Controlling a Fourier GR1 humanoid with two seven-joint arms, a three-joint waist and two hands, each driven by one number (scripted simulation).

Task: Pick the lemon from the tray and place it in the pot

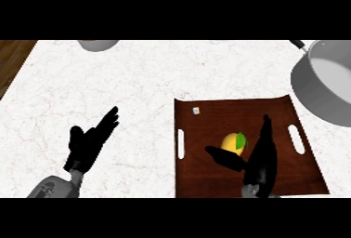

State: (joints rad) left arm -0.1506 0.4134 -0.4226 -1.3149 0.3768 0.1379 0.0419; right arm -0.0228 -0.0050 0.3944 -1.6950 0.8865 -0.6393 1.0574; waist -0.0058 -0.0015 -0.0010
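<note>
On the tray (205, 176), lemon (234, 142) partly hidden between right hand's (259, 160) spread fingers and thumb.

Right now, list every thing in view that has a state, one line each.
Yellow lemon with green patch: lying on the tray, not held.
Brown rectangular tray: flat on the counter.
Grey metal pot: upright, open, nothing visible inside.
Black right hand: open, fingers straight, beside the lemon.
Black left hand: open, resting over the counter.

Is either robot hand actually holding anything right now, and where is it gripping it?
Nothing is held. The right robot hand is open beside the lemon on the tray; the left robot hand rests open.
</note>
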